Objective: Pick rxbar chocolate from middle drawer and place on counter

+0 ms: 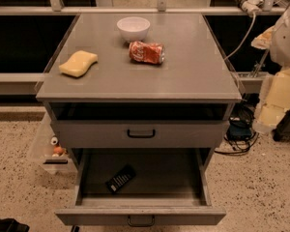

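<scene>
The rxbar chocolate (120,178) is a flat black bar with white lettering. It lies at an angle on the floor of the open middle drawer (141,215), left of centre. This lowest drawer is pulled out towards me, with its dark handle at the front. The counter (183,76) is the broad grey top of the cabinet. My gripper is in view. Its pale fingers show at the right edge, well away from the drawer and the bar.
On the counter are a yellow sponge (78,63) at the left, a white bowl (133,28) at the back and a crushed red soda can (146,52) near it. The drawer above (140,134) is shut. A clear bin (48,151) and cables (239,134) flank the cabinet.
</scene>
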Robot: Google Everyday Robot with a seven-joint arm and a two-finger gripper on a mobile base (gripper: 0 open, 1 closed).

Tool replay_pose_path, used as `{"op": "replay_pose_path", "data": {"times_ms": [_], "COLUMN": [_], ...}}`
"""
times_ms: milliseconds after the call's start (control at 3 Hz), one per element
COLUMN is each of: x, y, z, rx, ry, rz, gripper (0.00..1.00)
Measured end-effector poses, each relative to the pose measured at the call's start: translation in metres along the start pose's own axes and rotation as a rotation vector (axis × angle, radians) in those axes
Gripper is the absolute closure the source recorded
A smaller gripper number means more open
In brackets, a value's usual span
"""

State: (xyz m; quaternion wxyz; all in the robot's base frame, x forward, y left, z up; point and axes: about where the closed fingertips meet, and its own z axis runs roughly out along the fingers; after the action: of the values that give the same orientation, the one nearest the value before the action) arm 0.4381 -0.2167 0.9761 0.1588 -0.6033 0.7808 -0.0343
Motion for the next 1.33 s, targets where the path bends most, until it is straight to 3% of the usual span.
{"op": "replay_pose_path", "data": {"times_ms": [667, 1000, 1333], "x": [0.001, -0.006, -0.03], "y": [0.001, 0.022, 0.062], "z": [0.008, 0.046, 0.118], "rx": [-0.008, -0.05, -0.144], "ry": [-0.03, -0.125, -0.263], "rz": [0.003, 0.002, 0.062], "gripper": [0.0, 0.0, 0.0]}}
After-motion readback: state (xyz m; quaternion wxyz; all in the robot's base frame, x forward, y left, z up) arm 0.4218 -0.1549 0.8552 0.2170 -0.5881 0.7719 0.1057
